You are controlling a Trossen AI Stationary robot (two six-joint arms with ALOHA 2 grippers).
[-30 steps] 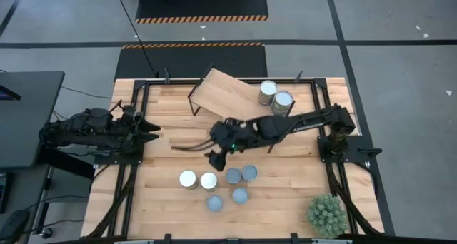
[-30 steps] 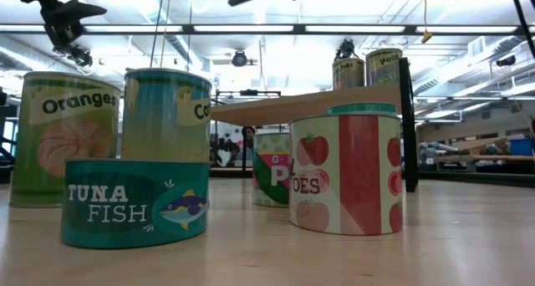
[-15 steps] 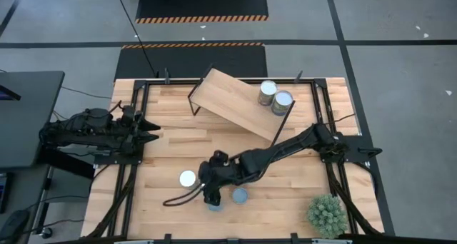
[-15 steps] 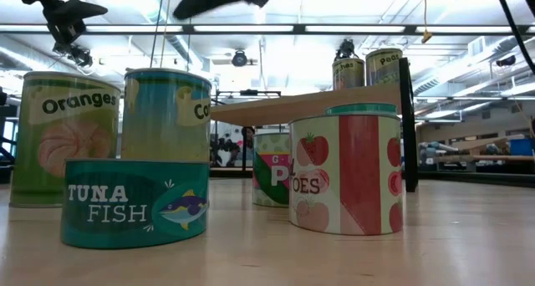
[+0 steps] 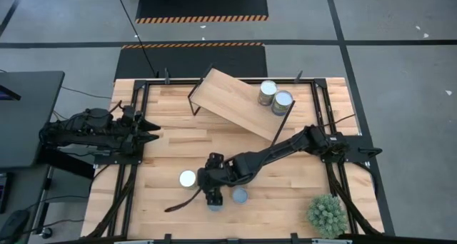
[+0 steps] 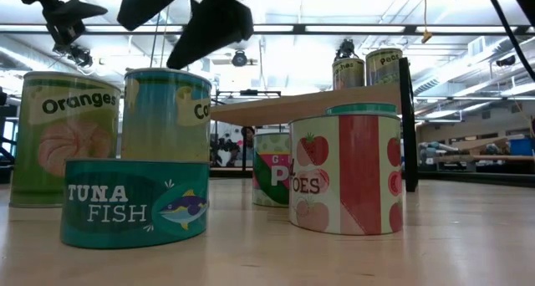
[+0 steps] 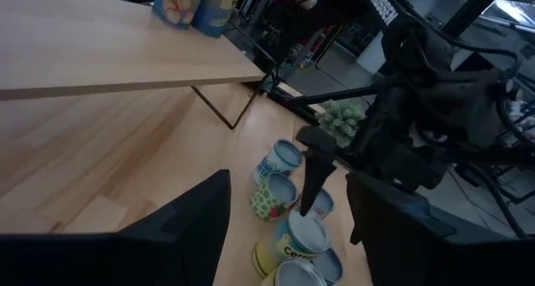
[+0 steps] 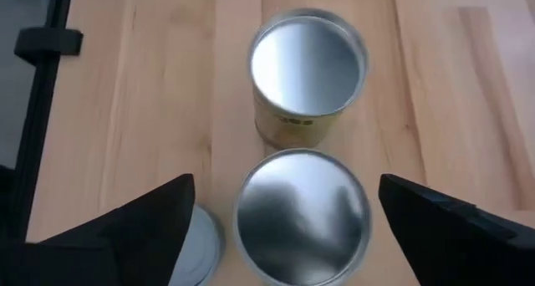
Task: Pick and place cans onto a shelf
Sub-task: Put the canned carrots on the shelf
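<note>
Above the group of cans near the front of the table, the right gripper hangs with its two fingers spread wide, holding nothing. Between the fingers, seen from the right wrist, there is a can with a silvery top, and just beyond it stands a yellow can with a shiny top too. From the low camera, the orange can, the green can, the flat tuna can and the tomato can stand close together on the wood. On the shelf, which sits askew at the back of the table, two cans stand side by side near its right end. At the left edge the left gripper waits, its fingers partly apart and empty.
</note>
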